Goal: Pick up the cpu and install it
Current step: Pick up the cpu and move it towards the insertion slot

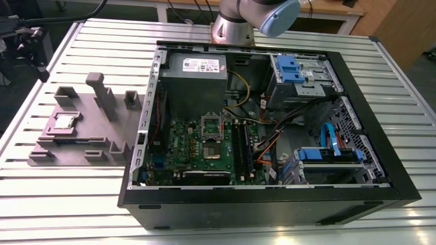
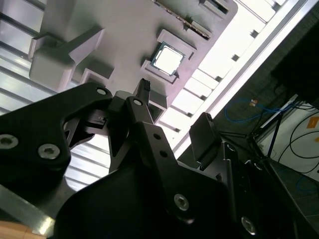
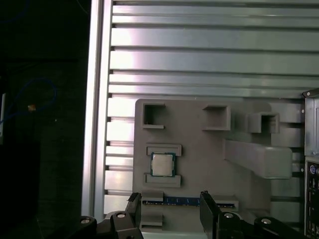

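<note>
The cpu [image 1: 65, 121] is a small silver square lying flat in a recess of the grey fixture block [image 1: 102, 127], at the exterior view's left of the computer case. Both wrist views look down on the cpu [image 3: 162, 164] [image 2: 167, 57] from well above. My gripper [image 3: 170, 206] [image 2: 174, 104] hangs over the fixture's edge, apart from the chip. Its black fingers [image 3: 207, 201] stand open with nothing between them. Inside the case, the green motherboard [image 1: 184, 148] carries the square socket [image 1: 212, 151] with its frame raised.
The open black case [image 1: 272, 204] holds a power supply [image 1: 196, 71], blue drive cages [image 1: 289, 69], and loose cables [image 1: 272, 138]. A memory stick [image 3: 182, 200] lies in the fixture beside the chip. A tall post rises from the fixture. The slatted metal table [image 3: 199, 59] ends at a rail [image 3: 94, 99].
</note>
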`<state>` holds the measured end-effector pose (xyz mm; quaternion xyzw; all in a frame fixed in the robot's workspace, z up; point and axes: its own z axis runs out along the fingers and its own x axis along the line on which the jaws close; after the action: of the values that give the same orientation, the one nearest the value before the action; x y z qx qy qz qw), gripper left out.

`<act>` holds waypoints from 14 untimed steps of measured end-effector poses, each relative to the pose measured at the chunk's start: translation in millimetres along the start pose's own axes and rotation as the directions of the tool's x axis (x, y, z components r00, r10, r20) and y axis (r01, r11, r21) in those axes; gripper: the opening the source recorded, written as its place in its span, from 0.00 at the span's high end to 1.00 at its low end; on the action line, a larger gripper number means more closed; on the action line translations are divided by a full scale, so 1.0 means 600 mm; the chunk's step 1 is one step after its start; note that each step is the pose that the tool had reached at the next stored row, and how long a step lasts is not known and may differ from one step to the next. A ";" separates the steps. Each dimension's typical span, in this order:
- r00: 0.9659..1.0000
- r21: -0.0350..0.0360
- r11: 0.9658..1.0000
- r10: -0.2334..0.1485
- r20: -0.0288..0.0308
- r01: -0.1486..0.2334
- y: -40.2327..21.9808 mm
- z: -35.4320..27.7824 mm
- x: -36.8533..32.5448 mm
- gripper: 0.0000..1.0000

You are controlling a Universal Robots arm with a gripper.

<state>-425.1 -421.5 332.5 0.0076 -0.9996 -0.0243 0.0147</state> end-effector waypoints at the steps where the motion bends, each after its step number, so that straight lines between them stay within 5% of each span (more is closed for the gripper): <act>1: 1.000 0.000 1.000 0.000 0.000 0.000 0.000 0.002 0.000 0.41; 14: 1.000 0.000 1.000 0.000 0.000 0.000 -0.002 0.012 0.000 0.41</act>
<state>-425.0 -422.3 325.4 0.0076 -0.9996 -0.0243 0.0148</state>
